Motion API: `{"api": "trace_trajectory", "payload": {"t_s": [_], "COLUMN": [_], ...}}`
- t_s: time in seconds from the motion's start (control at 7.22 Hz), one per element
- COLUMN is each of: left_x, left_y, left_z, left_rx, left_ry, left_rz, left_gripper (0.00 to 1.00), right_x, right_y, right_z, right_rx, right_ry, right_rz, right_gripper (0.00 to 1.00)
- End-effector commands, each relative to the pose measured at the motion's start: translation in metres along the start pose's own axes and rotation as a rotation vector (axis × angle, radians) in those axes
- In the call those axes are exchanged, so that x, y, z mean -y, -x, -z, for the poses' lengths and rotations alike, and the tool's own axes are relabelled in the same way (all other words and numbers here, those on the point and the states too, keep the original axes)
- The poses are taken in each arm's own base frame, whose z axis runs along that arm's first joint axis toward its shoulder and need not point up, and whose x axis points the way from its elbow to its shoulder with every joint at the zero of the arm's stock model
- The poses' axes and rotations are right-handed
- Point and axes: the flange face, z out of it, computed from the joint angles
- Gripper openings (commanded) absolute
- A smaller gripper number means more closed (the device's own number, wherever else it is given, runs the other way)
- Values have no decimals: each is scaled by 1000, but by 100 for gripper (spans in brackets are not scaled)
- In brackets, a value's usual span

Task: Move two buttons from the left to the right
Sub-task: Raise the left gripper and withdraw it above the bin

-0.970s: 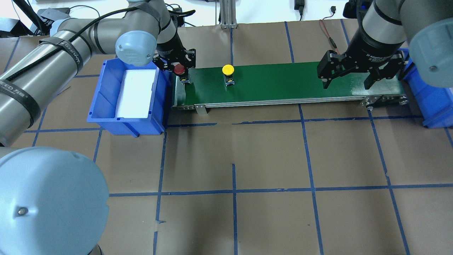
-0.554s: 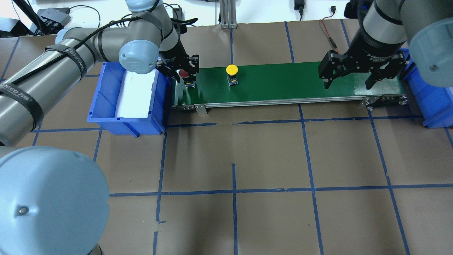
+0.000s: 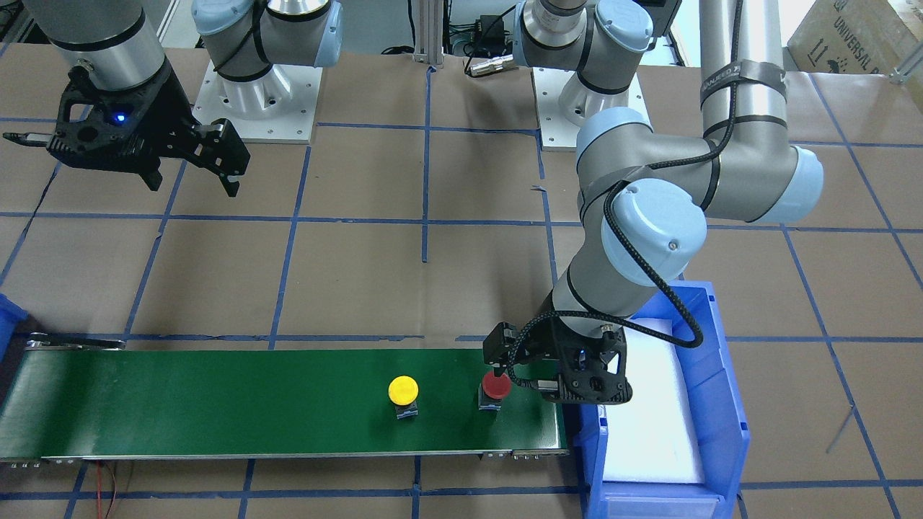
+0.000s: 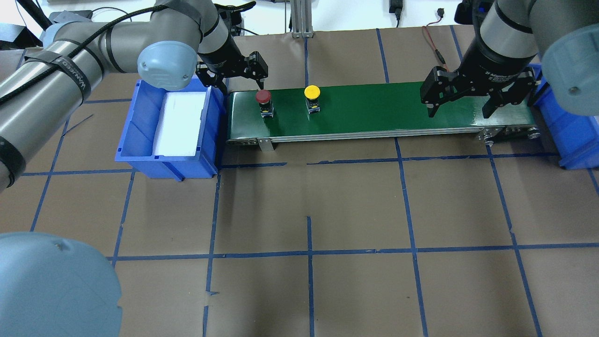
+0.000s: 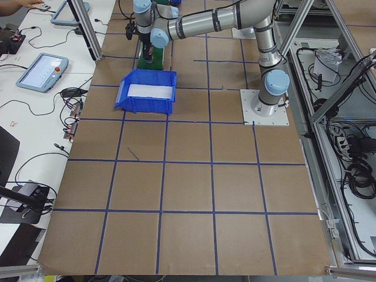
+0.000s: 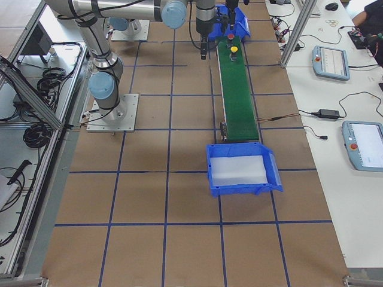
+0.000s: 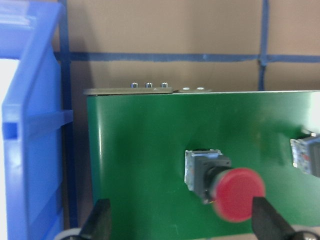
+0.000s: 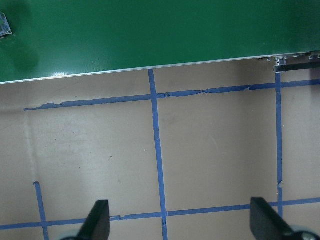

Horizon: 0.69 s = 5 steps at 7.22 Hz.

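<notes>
Together on the green conveyor belt (image 4: 374, 110), the red button (image 4: 263, 97) and the yellow button (image 4: 312, 92) each stand on a dark base, cap up, long axis vertical. The red one is near the belt's left end, and the yellow one is just beside it toward the belt's middle, not touching it.

The left gripper (image 4: 241, 84) hangs over the belt's left end, its jaws spread wide and holding nothing, with the red button free below (one fingertip close above its cap). The right gripper (image 4: 458, 111) hovers over the bare counter beside the belt, its jaws also wide and empty.

A blue bin (image 4: 140, 119) on the brown-paper counter (image 4: 355, 206) stands just off the belt's left end and holds only a white pad (image 4: 180, 121). A second blue bin (image 4: 578, 135) sits off the belt's right end, likewise holding a white pad.
</notes>
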Motion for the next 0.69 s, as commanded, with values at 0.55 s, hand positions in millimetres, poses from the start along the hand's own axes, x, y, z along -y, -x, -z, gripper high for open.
{"api": "trace_trajectory", "payload": {"t_s": [0.55], "left_x": [-83], "left_y": [101], "left_z": [172], "left_rx": [177], "left_ry": [88], "left_rz": [99], "left_gripper": [100], "right_x": [0], "right_y": [2], "right_z": [-1], "right_rx": [1], "right_ry": [3], "right_rz": [2], "right_gripper": [100]}}
